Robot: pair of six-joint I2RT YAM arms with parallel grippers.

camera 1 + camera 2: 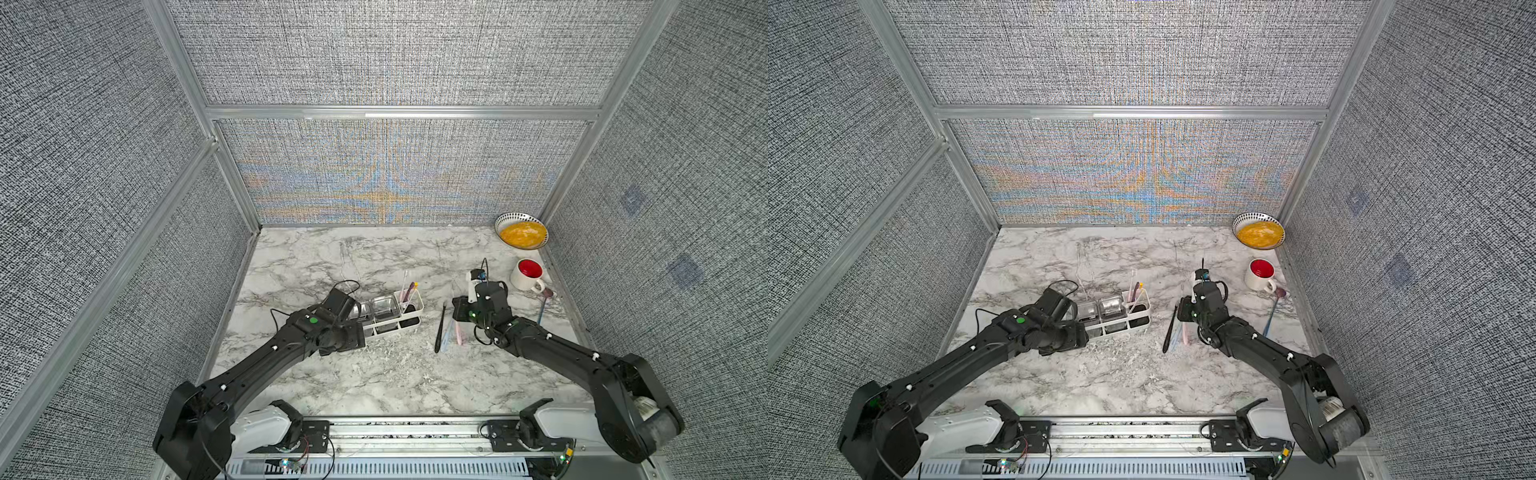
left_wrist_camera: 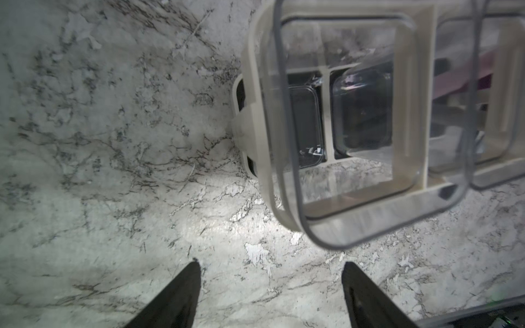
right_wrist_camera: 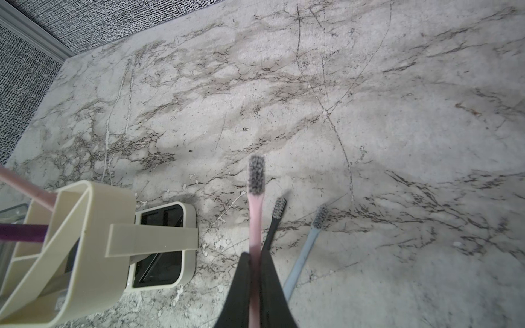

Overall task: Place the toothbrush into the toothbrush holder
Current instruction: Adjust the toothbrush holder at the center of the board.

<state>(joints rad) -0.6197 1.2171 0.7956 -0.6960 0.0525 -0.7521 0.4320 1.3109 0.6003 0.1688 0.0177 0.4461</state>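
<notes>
Toothbrush (image 3: 256,215) clamped; black brush (image 3: 272,227), blue brush (image 3: 306,250) beside.

The left arm (image 1: 266,357) stretches from seven o'clock toward one, left gripper (image 2: 270,281) spread wide, empty. The right arm (image 1: 552,345) stretches from five o'clock toward ten, right gripper (image 3: 255,255) clamped on the pink toothbrush (image 3: 256,181).

Lab test booth — fabric walls (image 1: 395,54), aluminium frame (image 1: 399,113), marbled tabletop (image 1: 374,257).

Pink toothbrush (image 3: 256,215), white toothbrush holder (image 1: 417,313), grey-veined marble table (image 1: 332,257), white mug (image 1: 524,283) red inside.
</notes>
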